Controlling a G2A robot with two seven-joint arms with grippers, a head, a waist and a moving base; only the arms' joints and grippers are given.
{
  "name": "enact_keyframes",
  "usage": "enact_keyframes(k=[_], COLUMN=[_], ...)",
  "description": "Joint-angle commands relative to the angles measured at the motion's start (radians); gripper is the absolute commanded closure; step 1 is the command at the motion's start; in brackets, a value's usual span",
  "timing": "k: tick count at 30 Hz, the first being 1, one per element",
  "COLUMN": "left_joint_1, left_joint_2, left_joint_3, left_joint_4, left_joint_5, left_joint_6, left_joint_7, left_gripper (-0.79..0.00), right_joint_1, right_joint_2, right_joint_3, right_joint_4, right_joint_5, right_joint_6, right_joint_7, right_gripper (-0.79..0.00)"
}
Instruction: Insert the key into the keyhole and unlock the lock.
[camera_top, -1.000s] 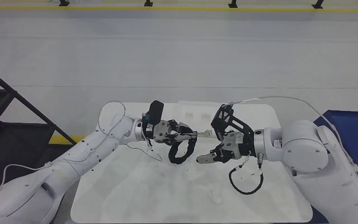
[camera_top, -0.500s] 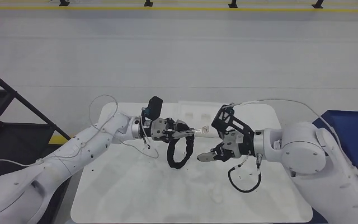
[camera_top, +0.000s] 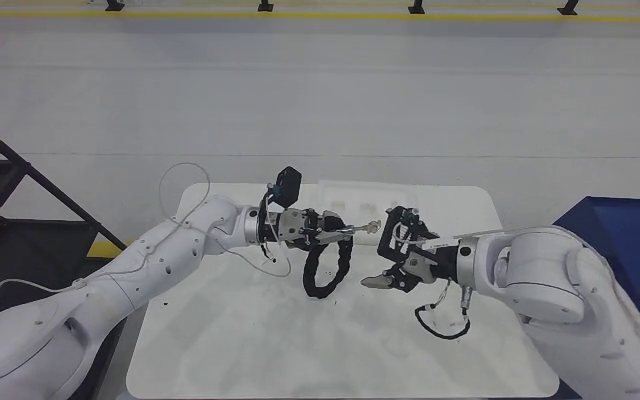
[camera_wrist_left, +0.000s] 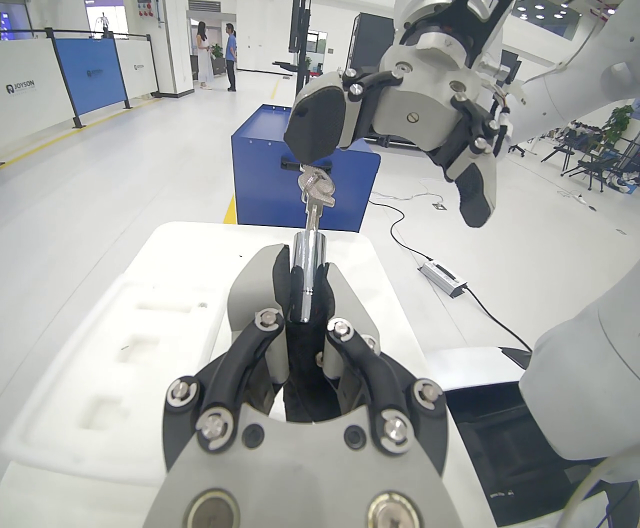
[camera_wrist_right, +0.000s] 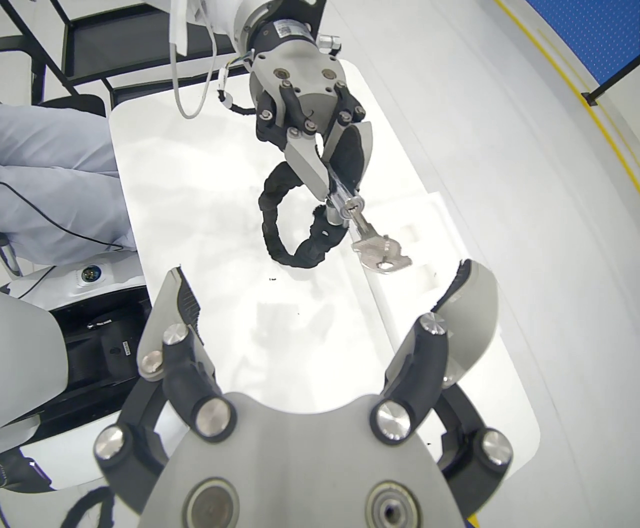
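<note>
Pinched shut, the left gripper (camera_wrist_left: 302, 272) holds the polished chrome cylinder of a cable lock (camera_wrist_right: 345, 205) in the air above the white table (camera_wrist_right: 300, 325), its two pads closed on the metal barrel. The lock's black fabric-sleeved cable loop (camera_wrist_right: 285, 240) hangs below the cylinder. A silver metal key (camera_wrist_right: 372, 240) sits with its blade in the keyhole at the cylinder's free end, a second key dangling from the same ring. The right gripper (camera_wrist_right: 320, 275) faces it with fingers spread wide and nothing between them; its pads flank the key's head, near it. Whether one pad brushes the ring cannot be told from the left wrist view, though the right wrist view shows a gap. A white foam tray with rectangular pockets (camera_wrist_left: 100, 360) lies on the table behind the two arms.

Insertion appears done, since the blade looks seated in the cylinder. The turn is judged to be what remains: the open hand would need to close on the key's head and rotate it. The cable loop reads as closed, so the lock seems not yet released.
</note>
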Motion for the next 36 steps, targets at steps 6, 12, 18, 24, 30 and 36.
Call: enact_keyframes(k=[6,12,18,24,30,36], left_joint_1=[0.000,0.005,0.010,0.008,-0.002,-0.018], left_joint_2=[-0.025,-0.033,-0.036,-0.028,-0.013,0.001], left_joint_3=[-0.009,-0.019,-0.027,-0.020,0.004,0.034], left_joint_4=[0.010,0.011,0.021,0.012,-0.018,-0.046], left_joint_5=[-0.011,0.011,0.038,0.058,0.050,0.029], left_joint_6=[0.000,0.000,0.000,0.000,0.000,0.000], left_joint_7=[-0.017,-0.006,0.005,0.004,-0.015,-0.039], left_gripper=[0.000,0.000,0.000,0.000,0.000,0.000], right_joint_1=[0.023,0.040,0.046,0.037,0.028,0.015], right_joint_2=[-0.005,-0.008,-0.005,0.007,0.015,0.016], right_joint_3=[-0.053,-0.075,-0.063,-0.028,-0.030,-0.056], right_joint_4=[0.008,0.019,0.007,0.003,-0.014,-0.039], right_joint_5=[-0.013,-0.005,-0.006,-0.075,-0.231,-0.384], right_joint_6=[0.007,0.019,0.034,-0.063,-0.131,-0.135], right_joint_7=[0.002,-0.002,0.015,0.016,0.008,-0.020], right_gripper=[-0.785,-0.785,-0.785,-0.785,-0.785,-0.668])
